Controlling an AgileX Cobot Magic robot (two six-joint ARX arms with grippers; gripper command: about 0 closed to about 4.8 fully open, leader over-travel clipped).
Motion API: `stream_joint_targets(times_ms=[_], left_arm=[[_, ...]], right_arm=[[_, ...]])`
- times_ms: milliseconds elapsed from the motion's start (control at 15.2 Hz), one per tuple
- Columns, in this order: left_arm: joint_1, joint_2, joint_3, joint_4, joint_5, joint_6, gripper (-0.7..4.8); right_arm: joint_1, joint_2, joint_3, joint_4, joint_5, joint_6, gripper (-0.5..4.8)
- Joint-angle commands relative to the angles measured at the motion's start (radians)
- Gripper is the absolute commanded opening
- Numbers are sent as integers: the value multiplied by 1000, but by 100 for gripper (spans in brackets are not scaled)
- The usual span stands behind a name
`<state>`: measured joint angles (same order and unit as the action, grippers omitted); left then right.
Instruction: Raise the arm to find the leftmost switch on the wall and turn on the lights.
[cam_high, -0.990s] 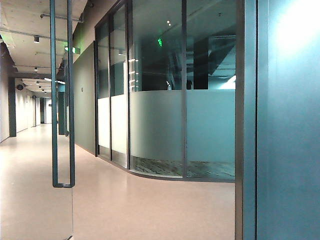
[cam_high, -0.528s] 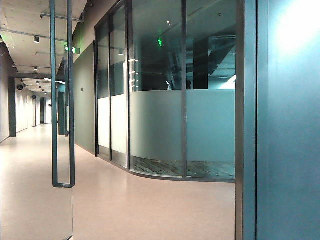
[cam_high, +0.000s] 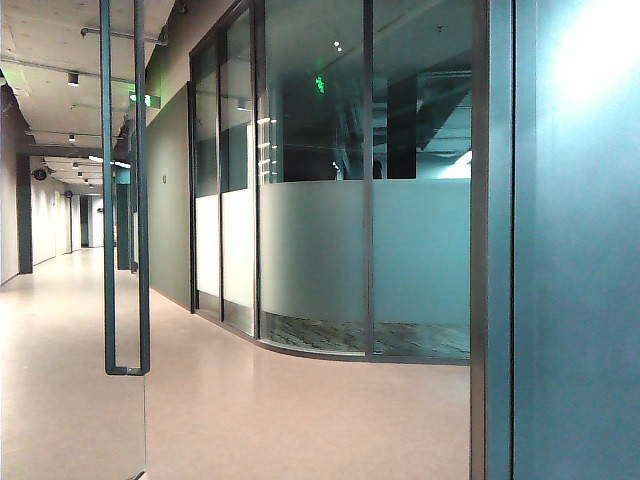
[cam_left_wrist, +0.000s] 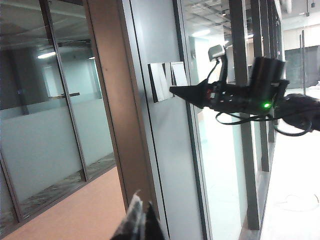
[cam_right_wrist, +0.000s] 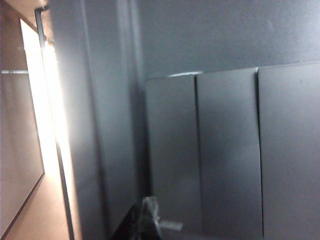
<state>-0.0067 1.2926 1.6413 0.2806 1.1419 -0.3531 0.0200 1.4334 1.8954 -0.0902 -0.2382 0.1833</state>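
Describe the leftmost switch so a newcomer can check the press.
On the grey wall panel beside the glass partition sits a switch plate with three rockers. The right gripper points at it; the leftmost switch is the rocker at the plate's outer edge.

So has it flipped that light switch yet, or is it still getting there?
Done: the right gripper is raised to the switch panel. In hand: its tip sits at the leftmost switch. Left: the press; contact isn't clear. The left gripper hangs lower.
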Motion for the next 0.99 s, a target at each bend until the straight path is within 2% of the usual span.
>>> stream_joint_targets(times_ms=[66, 396, 990], left_arm=[[1, -4, 4, 13, 7, -3, -5], [2, -4, 4, 13, 25, -3, -5], [2, -4, 4, 13, 25, -2, -5]], right_arm=[[2, 34, 3, 65, 4, 3, -1], [1, 66, 3, 68, 38, 3, -1], [0, 55, 3, 66, 37, 7, -1]])
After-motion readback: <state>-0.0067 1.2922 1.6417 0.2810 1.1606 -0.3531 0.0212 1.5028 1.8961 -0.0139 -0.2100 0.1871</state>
